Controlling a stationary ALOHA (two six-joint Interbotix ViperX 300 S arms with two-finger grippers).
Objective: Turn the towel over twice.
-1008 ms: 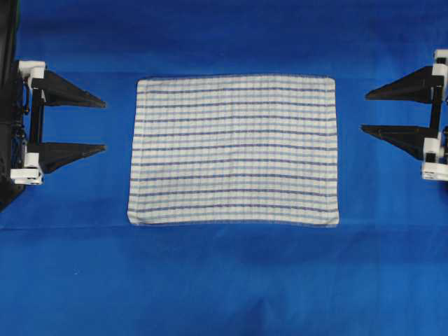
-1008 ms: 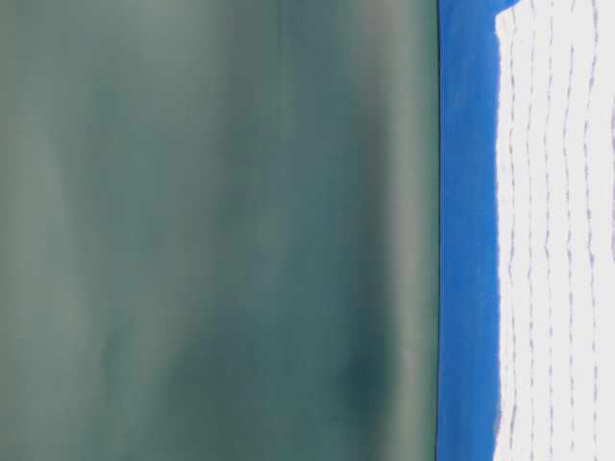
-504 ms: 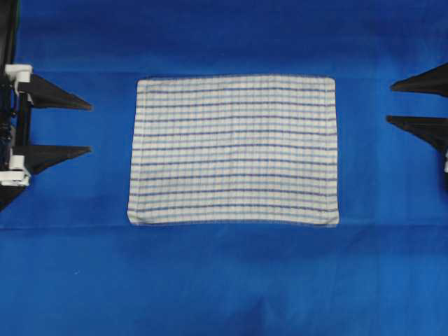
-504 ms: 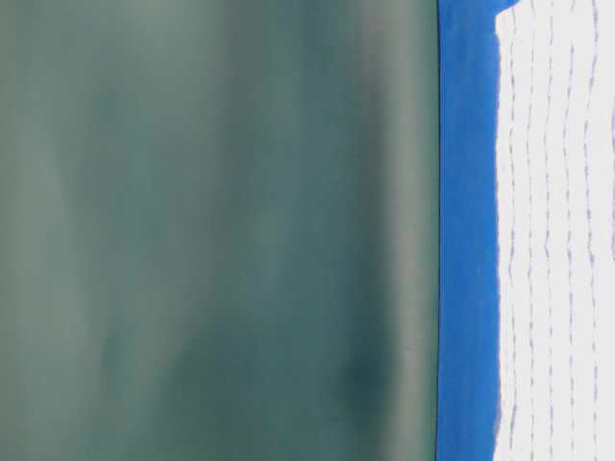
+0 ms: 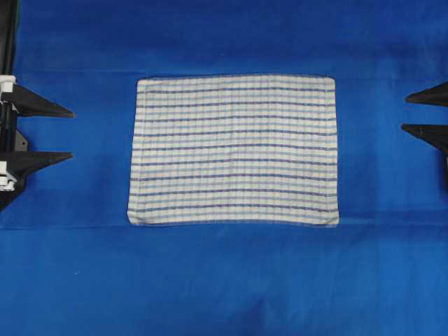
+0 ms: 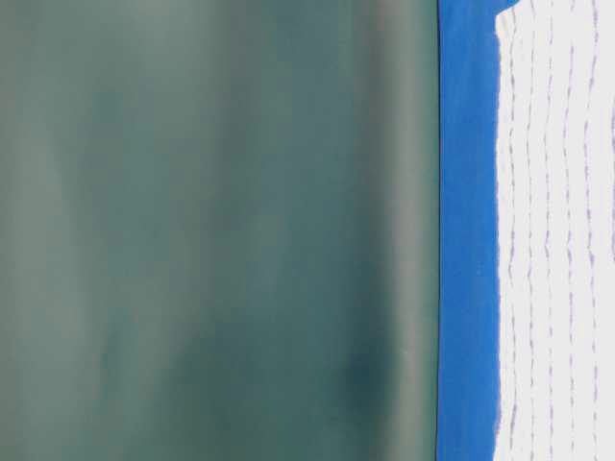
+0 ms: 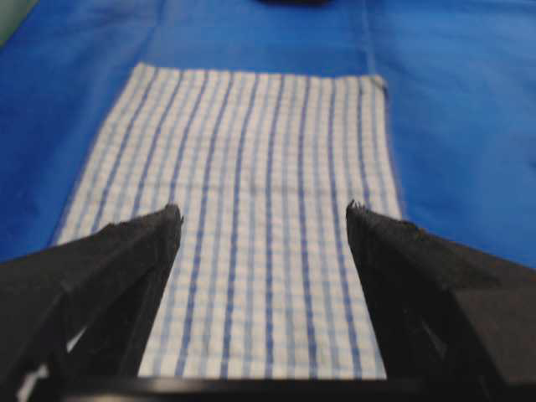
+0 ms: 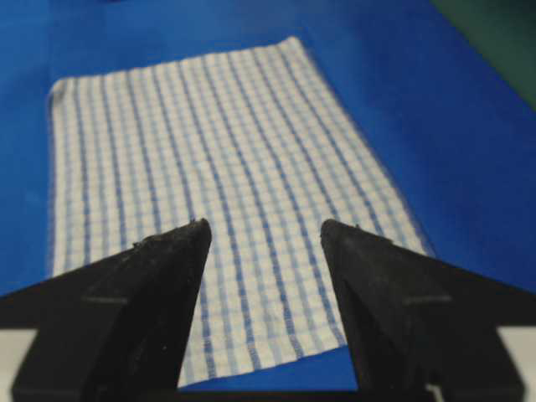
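While both hands gape, towel (image 5: 233,150) lies flat between them.

Left gripper (image 5: 72,134): cut off at the overhead view's left edge, body out of frame. Right gripper (image 5: 404,116): only finger ends inside the right edge. Towel (image 6: 562,240): cut off in the table-level view; the green backdrop (image 6: 221,230) there is blurred.

The right gripper (image 8: 265,230) holds its black jaws wide apart, gripping nothing. Beyond them the towel (image 8: 209,167) lies flat on the blue surface (image 8: 402,109), its stripes running away from the camera.
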